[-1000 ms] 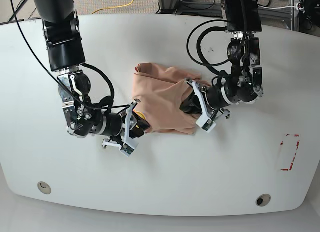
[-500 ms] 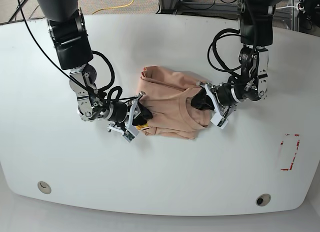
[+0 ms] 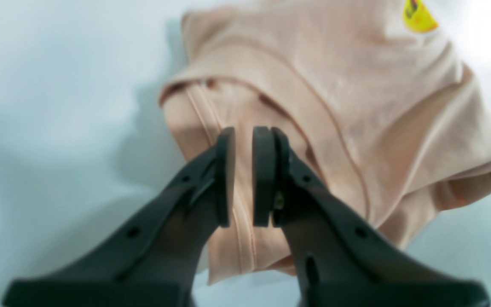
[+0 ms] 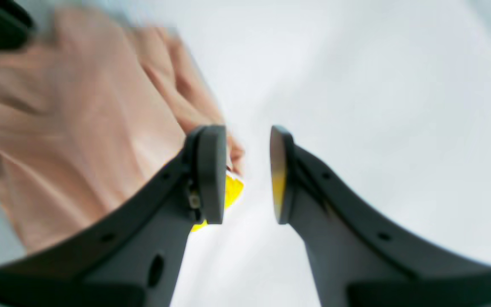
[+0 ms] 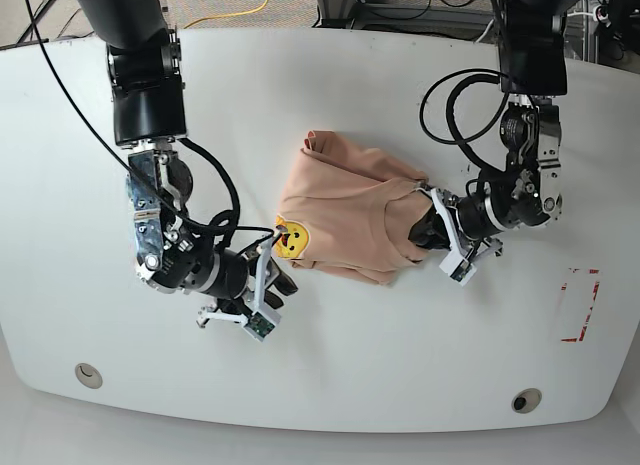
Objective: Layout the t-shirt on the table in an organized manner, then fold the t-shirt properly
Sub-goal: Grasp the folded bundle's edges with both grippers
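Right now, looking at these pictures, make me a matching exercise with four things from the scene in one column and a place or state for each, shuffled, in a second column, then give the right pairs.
Column one:
1. t-shirt
2. yellow patch
3. red-tape mark
4. right gripper

Column two:
A. near the table edge, far from the cloth
B. bunched in a heap at mid-table
C. open, not gripping anything
D. on the cloth's corner nearest the right arm

Pairs: 1-B, 2-D, 3-A, 4-C
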Tool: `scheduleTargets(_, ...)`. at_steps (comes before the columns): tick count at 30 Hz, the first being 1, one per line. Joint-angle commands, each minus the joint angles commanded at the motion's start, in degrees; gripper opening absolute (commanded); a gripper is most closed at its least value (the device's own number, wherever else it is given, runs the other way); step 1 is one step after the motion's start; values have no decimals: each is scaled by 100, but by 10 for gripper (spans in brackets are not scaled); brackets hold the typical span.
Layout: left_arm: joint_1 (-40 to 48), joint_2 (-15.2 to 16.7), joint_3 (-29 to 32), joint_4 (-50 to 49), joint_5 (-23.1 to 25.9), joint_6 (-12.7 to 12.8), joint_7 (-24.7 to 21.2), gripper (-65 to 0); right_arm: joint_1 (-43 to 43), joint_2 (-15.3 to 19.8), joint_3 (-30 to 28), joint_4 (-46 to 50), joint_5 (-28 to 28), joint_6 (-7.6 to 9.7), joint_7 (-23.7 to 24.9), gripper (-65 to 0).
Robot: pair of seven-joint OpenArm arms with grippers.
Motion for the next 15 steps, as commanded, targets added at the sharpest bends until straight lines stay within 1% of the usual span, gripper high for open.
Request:
scheduleTargets(2,-35,53,0,53,0,0,9,-587,-18,-132,0,97,-9,0,-88,-482)
scheduleTargets(4,-35,211,0,62,26,0,9,-587,-105,-273,0,79,-18,0,-79,-482)
scheduleTargets(6,-62,316,0,35,44,0,0,-587,-185,-404,-9,-53,-149,0,53,-482)
scheduleTargets(8,-132,325,18,35,53,0,-9,-587,-246,-519,-35,-220,-334,0,220,-482)
scheduleTargets(10,-149,352,18,26,53,0,-9,-587,-316,-651,-105,-475,-589,0,536,-479)
scheduleTargets(11,-149,413,18,26,53,0,-9,-587,-325,-703,-158,-686,-782,0,774,-479)
scheduleTargets(13,-149,440,18,26,53,0,0,-587,-334,-738,-290,-1108,-1064,0,1204,-479)
scheduleTargets(15,-141,440,18,26,53,0,0,-587,-316,-738,-352,-1582,-1231,0,1644,-479)
